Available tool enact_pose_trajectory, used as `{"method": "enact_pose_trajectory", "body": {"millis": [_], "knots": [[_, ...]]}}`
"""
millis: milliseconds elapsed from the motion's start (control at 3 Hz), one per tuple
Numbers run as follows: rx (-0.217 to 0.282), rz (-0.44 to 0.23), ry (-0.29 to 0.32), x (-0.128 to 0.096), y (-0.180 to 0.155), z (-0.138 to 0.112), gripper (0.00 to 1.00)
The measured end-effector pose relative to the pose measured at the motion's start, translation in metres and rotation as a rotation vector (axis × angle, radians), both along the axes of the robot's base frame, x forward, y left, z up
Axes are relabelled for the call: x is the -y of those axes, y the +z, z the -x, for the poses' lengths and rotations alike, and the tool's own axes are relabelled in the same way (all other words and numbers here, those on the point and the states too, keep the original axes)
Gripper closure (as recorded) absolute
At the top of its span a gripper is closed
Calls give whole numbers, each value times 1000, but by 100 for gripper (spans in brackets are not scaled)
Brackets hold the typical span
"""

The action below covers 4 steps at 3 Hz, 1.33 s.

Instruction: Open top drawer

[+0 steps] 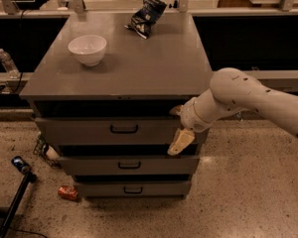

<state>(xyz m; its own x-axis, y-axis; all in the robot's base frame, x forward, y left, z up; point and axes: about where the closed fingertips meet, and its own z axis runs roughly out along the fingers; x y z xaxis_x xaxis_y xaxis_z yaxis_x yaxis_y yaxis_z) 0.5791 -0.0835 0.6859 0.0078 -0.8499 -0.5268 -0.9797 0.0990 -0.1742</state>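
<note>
The top drawer (89, 132) is the widest grey front, just under the cabinet top, with a black pull handle (124, 129) at its centre. A dark gap shows above its front. My gripper (178, 127) is at the right end of this drawer front, to the right of the handle and not touching it. One cream finger (181, 142) hangs down over the front's lower edge and the other finger (175, 110) shows near its upper edge, so the gripper is open and holds nothing. My white arm (238, 95) reaches in from the right.
Two narrower drawers (126, 165) sit below. On the cabinet top (154, 68) are a white bowl (88, 48) and a dark snack bag (146, 15). A red can (68, 193) and a black pole (15, 192) are on the floor at the left. A bottle (6, 62) stands at the far left.
</note>
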Motion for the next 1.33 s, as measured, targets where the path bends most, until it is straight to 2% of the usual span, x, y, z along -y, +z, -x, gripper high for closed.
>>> {"method": "enact_pose_trajectory", "body": {"millis": [667, 1000, 1333], "knots": [[-13, 9, 16, 1, 4, 5, 65], [-77, 33, -5, 15, 9, 30, 88], [-161, 56, -26, 29, 17, 65, 98]]}}
